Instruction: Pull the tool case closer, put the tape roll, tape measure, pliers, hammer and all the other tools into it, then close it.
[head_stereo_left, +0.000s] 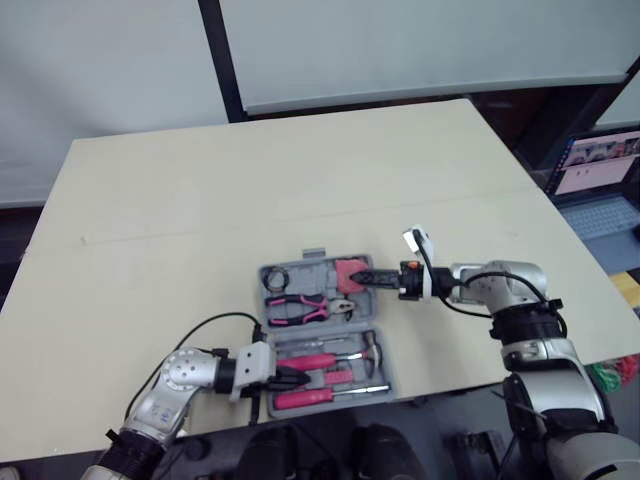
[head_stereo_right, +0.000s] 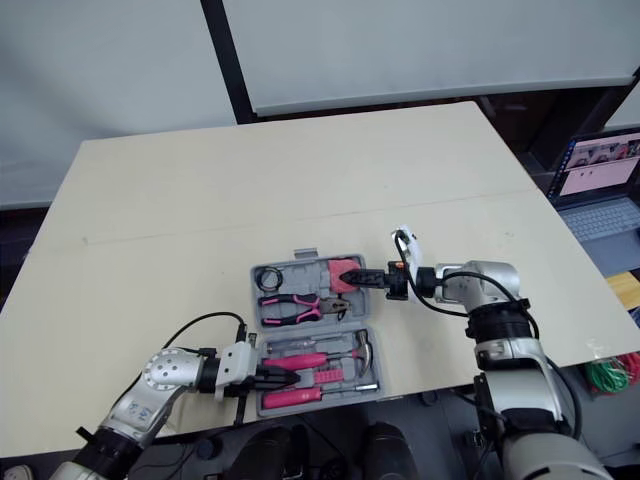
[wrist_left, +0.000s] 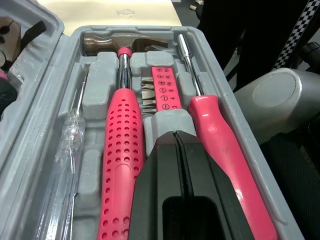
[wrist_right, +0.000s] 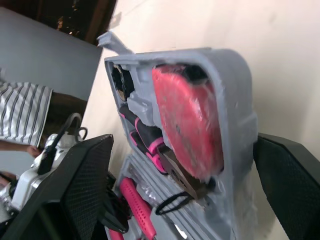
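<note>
1. The table is wide and beige, and the work is near its front edge.
2. The case lies open there between the two arms. Both halves are flat, one farther from the robot and one nearer.
3. The left gripper is over the left end of the near half. Its fingers are pressed together with nothing between them.
4. The right gripper is at the right end of the far half. Its fingers are spread wide and grasp nothing.
5. The hammer lies in the near half, just beside a screwdriver.
6. The pliers lie in the middle of the far half.
7. The tape measure sits in the right corner of the far half, in front of the right gripper. I cannot tell if they touch.
8. The tape roll is in the left corner of the far half.
9. I judge that the packing is finished and only the closing is left. For this, the left gripper must first leave the near half. Then the far half must be folded over it until the two halves meet.
</note>
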